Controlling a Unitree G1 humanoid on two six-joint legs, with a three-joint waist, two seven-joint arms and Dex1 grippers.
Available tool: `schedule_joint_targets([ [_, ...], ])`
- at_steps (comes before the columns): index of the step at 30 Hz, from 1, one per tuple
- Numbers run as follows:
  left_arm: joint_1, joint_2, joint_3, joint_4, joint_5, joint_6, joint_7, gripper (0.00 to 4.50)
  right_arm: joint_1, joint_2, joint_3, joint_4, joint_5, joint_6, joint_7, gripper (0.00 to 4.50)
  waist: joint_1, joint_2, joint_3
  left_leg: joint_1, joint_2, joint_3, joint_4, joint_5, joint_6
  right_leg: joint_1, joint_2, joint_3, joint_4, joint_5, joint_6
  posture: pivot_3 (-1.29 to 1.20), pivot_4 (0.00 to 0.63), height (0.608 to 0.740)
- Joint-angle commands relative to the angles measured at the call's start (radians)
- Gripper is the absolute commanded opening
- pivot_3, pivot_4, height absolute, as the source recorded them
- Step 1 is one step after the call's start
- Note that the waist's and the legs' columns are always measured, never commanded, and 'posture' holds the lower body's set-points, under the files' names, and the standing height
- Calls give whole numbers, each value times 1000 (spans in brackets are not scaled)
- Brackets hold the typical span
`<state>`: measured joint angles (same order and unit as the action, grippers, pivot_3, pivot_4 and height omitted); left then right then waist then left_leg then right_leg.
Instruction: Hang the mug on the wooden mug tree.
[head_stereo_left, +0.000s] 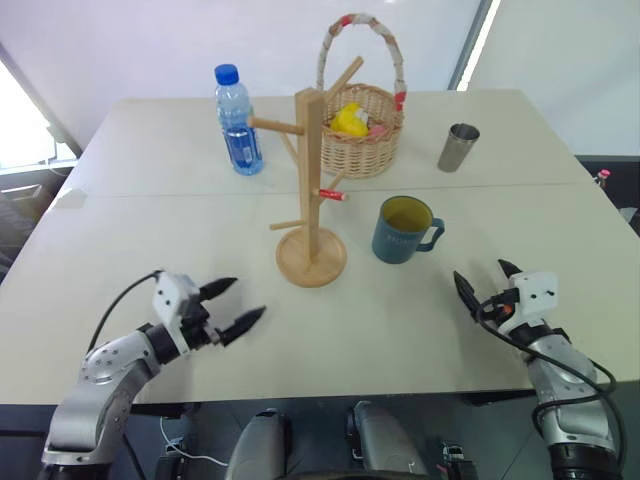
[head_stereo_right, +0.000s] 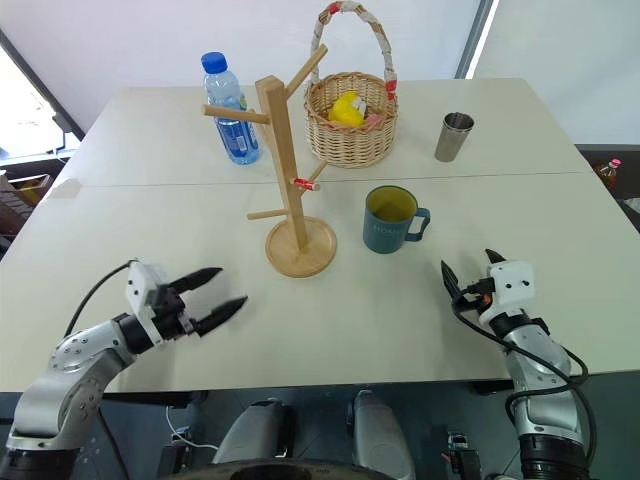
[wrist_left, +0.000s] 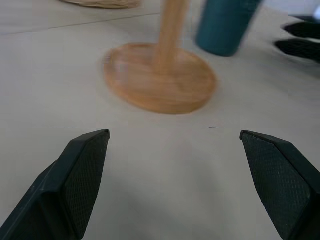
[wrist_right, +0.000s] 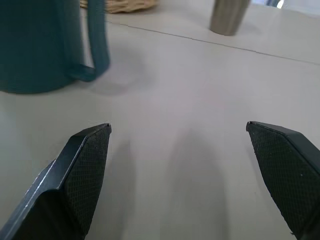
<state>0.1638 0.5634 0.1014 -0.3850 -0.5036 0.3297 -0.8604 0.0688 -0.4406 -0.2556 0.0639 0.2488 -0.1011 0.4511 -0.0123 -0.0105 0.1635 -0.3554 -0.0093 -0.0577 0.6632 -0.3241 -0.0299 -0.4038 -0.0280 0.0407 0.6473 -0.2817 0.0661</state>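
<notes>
Nothing done yet: dusty-blue ceramic mug (head_stereo_left: 402, 231) stands mid-desk beside the light wooden mug tree (head_stereo_left: 311, 190), pegs bare; left gripper (head_stereo_left: 233, 306) and right gripper (head_stereo_left: 482, 283) fingers spread, empty.

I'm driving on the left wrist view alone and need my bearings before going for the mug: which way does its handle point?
Observer: The mug's handle points toward the robot's right, at the right pincer side.
Operator: Is that pincer holding anything?
Observer: No, it's open and empty, short of the mug.
Operator: Any free peg on the wooden mug tree?
Observer: All pegs are bare, including the red-tipped one facing the mug.
</notes>
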Motion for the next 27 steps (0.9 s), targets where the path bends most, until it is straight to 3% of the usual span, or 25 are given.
schedule_joint_targets([
  [1,-8,24,-74,-91,1,-9,-54,4500,-28,12,19,-54,1,10,1,4480,0,0,0,0,0,0,0,0,0,0,0,0,0,0,0,0,150,740],
  [13,-66,-8,-157,-93,38,-67,-50,4500,-191,63,59,36,-34,14,-46,4480,0,1,0,0,0,0,0,0,0,0,1,0,0,2,3,0,150,740],
  [27,-57,-16,-153,-92,56,-97,-24,4500,-292,94,91,161,-55,-7,-50,4480,-3,1,0,0,0,0,0,0,0,0,2,0,0,2,3,0,150,740],
])
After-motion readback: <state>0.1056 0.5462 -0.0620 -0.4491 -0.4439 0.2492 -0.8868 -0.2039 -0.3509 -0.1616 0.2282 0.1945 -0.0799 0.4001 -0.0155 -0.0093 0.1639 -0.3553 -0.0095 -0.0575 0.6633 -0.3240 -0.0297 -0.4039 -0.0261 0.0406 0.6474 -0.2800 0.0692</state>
